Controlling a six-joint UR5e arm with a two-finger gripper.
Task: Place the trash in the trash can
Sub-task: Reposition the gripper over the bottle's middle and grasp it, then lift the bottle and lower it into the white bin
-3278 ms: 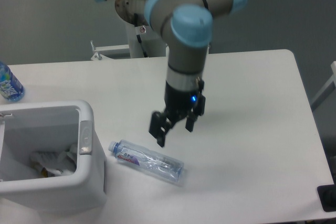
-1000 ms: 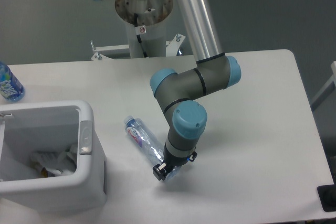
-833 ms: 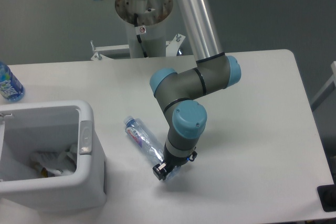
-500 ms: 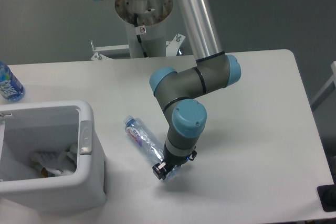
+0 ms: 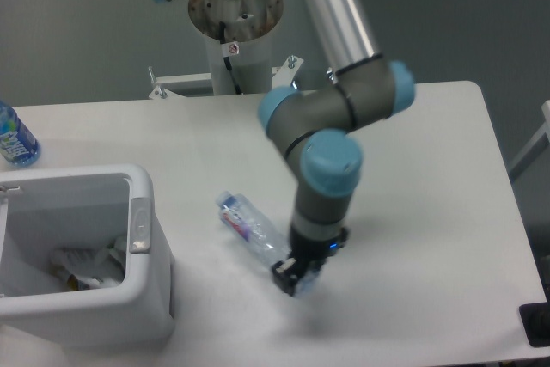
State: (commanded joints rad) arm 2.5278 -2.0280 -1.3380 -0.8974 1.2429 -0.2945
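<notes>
gripper: my gripper (image 5: 296,279) is pinched on the base end of the crushed bottle, to the right of the trash can.
crushed bottle: the clear crushed bottle (image 5: 252,229) with its red-blue label slants from my fingers up-left toward the trash can, pale cap end nearest it; whether it touches the table i cannot tell.
trash can: the white trash can (image 5: 137,302) stands at the table's left front.
wrapper: the crumpled white wrapper (image 5: 79,266) lies inside the trash can.
water bottle: a blue-labelled water bottle (image 5: 15,137) stands behind the trash can, at the left edge.
table: the white table (image 5: 412,212) carries the trash can and the water bottle.
</notes>
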